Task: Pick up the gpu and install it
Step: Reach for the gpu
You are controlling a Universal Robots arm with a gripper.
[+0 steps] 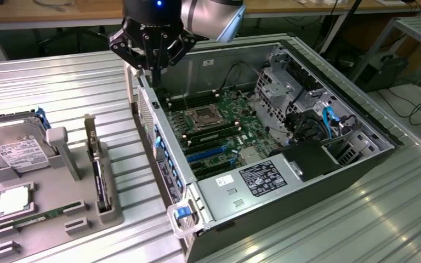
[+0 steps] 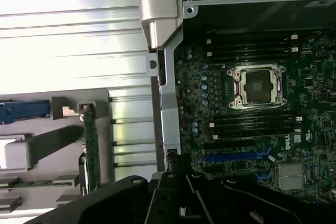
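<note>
Exterior view: pincer closed, empty, above case; gpu upright in holder; power-supply label unreadable.

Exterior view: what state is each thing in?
gpu: standing on edge in the gray holder, not gripped.
gripper: over the case's wall, apart from the gpu.
computer case: side open, motherboard exposed.
blue slots: empty.
hard drive: lying flat, label up.
</note>
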